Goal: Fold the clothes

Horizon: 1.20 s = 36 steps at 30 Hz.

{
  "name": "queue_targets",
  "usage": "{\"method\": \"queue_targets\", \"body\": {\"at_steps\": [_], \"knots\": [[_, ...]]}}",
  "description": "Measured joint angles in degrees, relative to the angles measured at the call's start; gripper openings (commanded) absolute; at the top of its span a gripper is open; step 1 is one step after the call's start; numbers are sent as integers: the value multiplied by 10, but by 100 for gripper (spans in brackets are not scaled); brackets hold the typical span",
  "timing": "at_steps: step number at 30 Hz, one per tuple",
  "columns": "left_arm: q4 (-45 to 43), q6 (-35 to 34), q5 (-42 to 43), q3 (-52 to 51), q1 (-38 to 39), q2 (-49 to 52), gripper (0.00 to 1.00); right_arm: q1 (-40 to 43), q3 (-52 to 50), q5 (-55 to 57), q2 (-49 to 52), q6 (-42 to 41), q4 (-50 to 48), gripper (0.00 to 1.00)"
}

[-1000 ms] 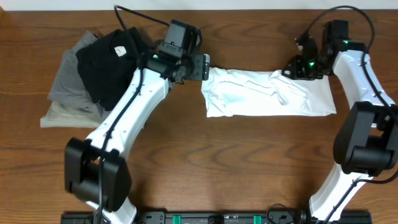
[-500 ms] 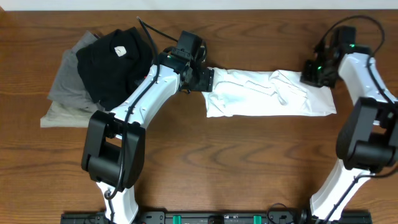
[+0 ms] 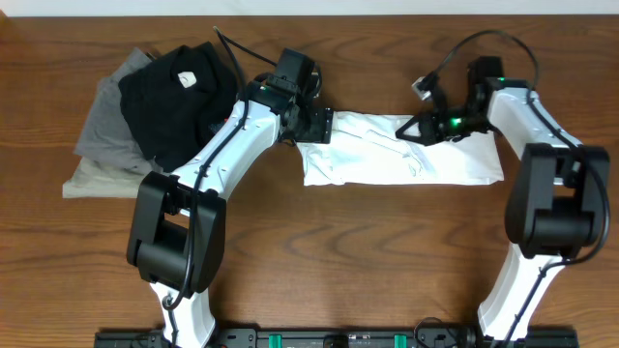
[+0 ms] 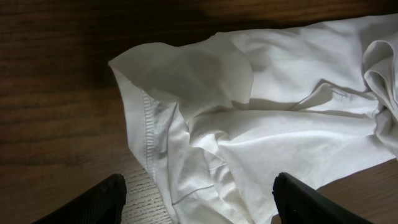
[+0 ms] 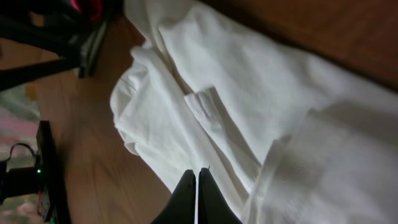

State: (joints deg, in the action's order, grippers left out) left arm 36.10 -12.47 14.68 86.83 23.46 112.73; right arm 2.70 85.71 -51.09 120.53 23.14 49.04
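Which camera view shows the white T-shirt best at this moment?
The overhead view: the white T-shirt lies there whole, a long folded strip on the table. The left wrist view shows only one end with a stitched hem; the right wrist view shows only close folds.

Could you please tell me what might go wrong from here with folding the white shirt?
The right gripper is shut over the shirt, and whether it pinches cloth is unclear; it may lift away empty or with one layer only. The shirt lies bunched and creased, so wrinkles could get folded in.
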Motion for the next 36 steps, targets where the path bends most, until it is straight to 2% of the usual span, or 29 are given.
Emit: {"method": "queue_targets", "body": {"at_steps": [4, 5, 11, 18, 25, 32, 34, 36], "knots": [[5, 0, 0, 0, 0, 0, 77, 26, 0, 17, -21, -24, -3, 2], [14, 0, -1, 0, 0, 0, 78, 32, 0, 30, -23, -36, -3, 5], [56, -16, -1, 0, -13, 0, 93, 45, 0, 125, -25, -102, -11, 13], [6, -28, 22, -7, -39, 8, 99, 46, 0, 153, -25, -135, -40, 15], [-33, -27, 67, -8, -38, 90, 99, 46, 0, 151, -25, -144, -43, 15], [-76, -5, 136, -8, -37, 97, 97, 46, 0, 150, -25, -148, -44, 14], [-80, 2, 150, -9, -34, 99, 89, 46, 0, 151, -25, -149, -45, 14], [-79, 7, 160, -9, -28, 100, 75, 46, 0, 150, -25, -150, -45, 14]]}}
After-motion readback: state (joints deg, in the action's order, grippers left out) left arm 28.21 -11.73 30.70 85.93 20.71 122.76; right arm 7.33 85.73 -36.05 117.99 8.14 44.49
